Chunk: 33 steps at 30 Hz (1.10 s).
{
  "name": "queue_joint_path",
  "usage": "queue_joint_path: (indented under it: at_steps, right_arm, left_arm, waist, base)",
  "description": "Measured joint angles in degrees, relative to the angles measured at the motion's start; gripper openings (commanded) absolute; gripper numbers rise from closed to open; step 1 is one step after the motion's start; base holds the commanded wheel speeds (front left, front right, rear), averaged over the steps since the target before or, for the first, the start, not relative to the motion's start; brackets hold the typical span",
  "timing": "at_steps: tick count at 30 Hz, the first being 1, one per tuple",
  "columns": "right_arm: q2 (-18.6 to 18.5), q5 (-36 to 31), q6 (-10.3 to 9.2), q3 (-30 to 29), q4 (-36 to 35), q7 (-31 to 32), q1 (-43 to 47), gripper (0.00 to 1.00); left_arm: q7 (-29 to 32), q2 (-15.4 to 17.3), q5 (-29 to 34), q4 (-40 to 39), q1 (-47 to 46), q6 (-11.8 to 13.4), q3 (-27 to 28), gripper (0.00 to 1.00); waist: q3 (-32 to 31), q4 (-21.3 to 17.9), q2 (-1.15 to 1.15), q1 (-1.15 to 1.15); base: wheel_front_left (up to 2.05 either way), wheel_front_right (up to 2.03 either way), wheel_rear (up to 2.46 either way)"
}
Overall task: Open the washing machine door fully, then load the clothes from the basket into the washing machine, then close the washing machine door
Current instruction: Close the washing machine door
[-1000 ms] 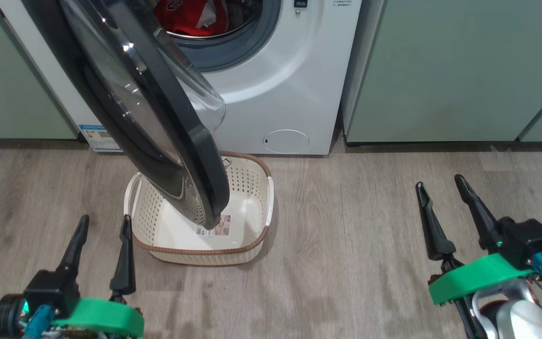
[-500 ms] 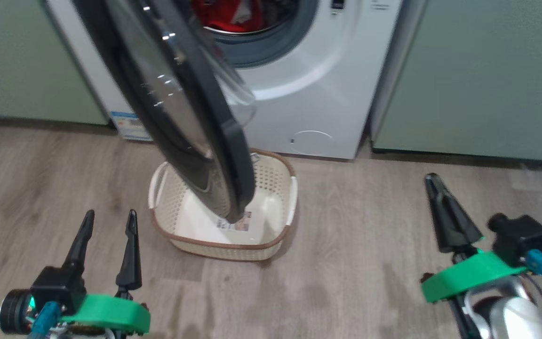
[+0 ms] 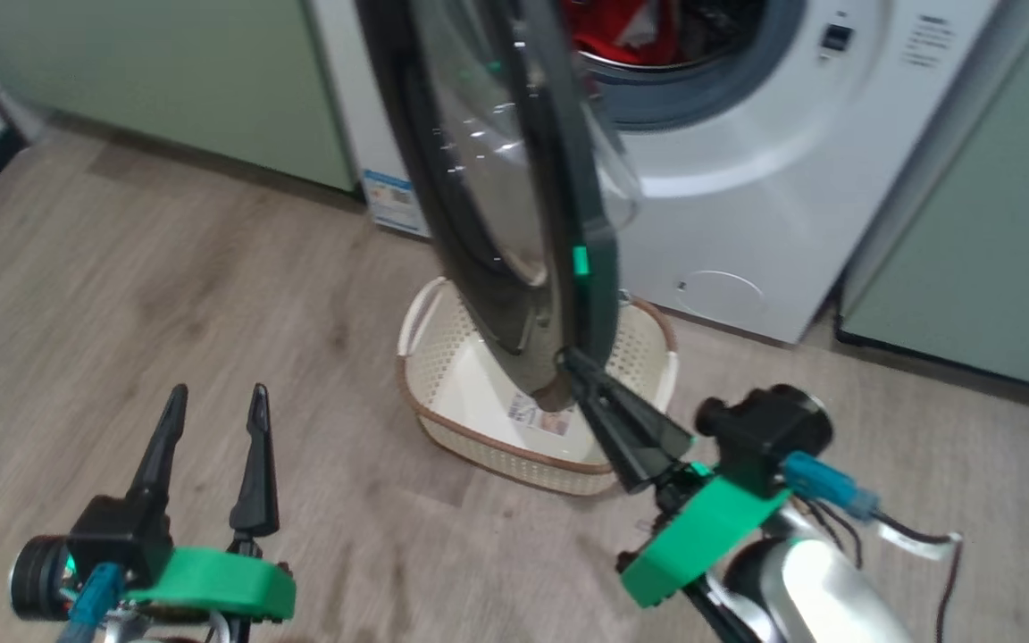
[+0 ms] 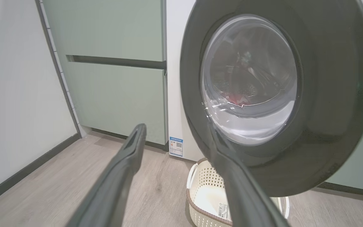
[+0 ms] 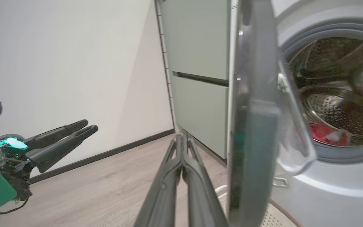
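Left gripper hovers over the wood floor, fingers spread wide, nothing between them. Basket sits on the floor just before the washing machine, paper label showing on its base. Washing machine door stands ajar, edge-on above the basket. Right gripper has its fingers pressed together, tip at the door's lower rim; contact unclear. Red clothes lie in the drum.

The left hand is low, with its two fingers spread apart and pointing up. The right hand has its fingers pressed together, pointing up-left.
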Motion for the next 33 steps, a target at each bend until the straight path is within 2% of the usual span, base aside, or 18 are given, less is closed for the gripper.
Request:
queue_joint_path:
  at_steps: [4, 11, 21, 33]
  right_arm:
    - [-0.3, 1.1, 0.0, 2.9, 3.5, 0.2, -2.5, 0.0]
    - [-0.3, 1.6, 0.0, 3.3, 11.0, -0.2, -7.3, 0.0]
    - [-0.5, 1.6, 0.0, 1.0, 18.2, -1.9, -11.3, 0.0]
    - [-0.5, 1.4, 0.02, -1.1, 21.8, -3.3, -13.0, 0.0]
  left_arm:
    - [-0.2, -0.1, 0.0, 0.4, 0.0, 0.0, -0.4, 1.0]
    - [-0.7, -0.2, 0.0, 0.6, -0.3, 0.0, -1.0, 1.0]
    - [-0.9, -0.8, -0.1, 1.0, -1.2, 0.1, -1.2, 1.0]
    - [-1.3, -0.8, -0.2, 1.4, -2.0, 0.1, -1.2, 1.0]
  waist:
    - [-0.3, 3.0, 0.0, 0.0]
    - [0.1, 5.8, 0.0, 0.0]
    - [1.2, 5.5, 0.0, 0.0]
    - [1.5, 5.2, 0.0, 0.0]
  base:
    - [0.0, 0.0, 0.0]
    - [0.0, 0.0, 0.0]
    - [0.0, 0.0, 0.0]
    - [0.0, 0.0, 0.0]
